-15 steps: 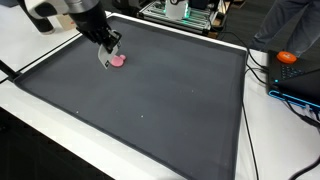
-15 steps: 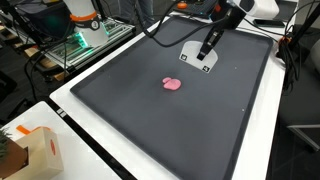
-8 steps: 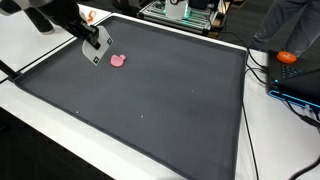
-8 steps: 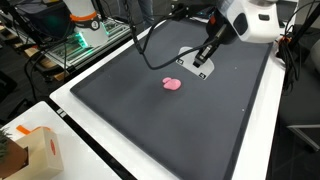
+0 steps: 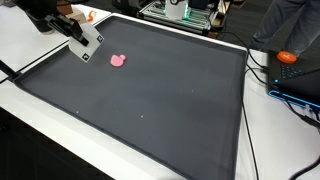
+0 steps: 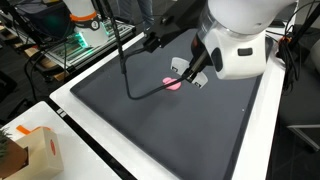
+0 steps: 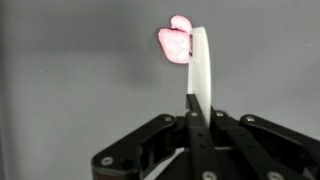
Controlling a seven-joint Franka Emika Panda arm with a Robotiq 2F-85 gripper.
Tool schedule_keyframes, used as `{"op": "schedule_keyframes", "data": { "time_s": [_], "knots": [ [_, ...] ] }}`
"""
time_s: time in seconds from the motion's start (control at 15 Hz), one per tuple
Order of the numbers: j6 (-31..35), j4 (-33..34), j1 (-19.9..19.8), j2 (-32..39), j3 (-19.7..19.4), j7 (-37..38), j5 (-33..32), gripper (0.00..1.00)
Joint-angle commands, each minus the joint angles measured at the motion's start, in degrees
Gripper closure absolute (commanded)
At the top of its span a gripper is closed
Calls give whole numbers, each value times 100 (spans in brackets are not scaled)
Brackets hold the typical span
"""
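A small pink lump [image 5: 118, 60] lies on the black mat [image 5: 160, 100], near its far left corner. My gripper [image 5: 84, 40] hovers just left of the lump, over the mat's edge, shut on a flat white piece [image 5: 90, 43]. In the wrist view the white piece [image 7: 200, 65] sticks straight out from my gripper [image 7: 197, 100], and its tip overlaps the pink lump [image 7: 174, 42]. In an exterior view the bulky white arm [image 6: 240, 40] is to the right of the pink lump [image 6: 170, 84], and my gripper [image 6: 192, 76] is just beside it.
An orange object [image 5: 287, 57] lies on a black laptop, and cables lie on the white table to the right of the mat. An equipment rack [image 5: 180, 10] stands behind the mat. A cardboard box [image 6: 30, 150] sits at a table corner. A black cable [image 6: 125, 60] hangs over the mat.
My gripper has drawn back from right at the pink lump toward the mat's left edge, carrying the white piece. The lump has stayed where it was.
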Motion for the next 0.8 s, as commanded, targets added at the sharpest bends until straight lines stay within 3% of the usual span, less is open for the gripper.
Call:
{"op": "schedule_keyframes", "data": {
  "time_s": [0.0, 0.73],
  "knots": [
    [-175, 297, -337, 222, 99, -286, 383, 99],
    [-45, -34, -1017, 222, 168, -1173, 1144, 99]
  ]
}}
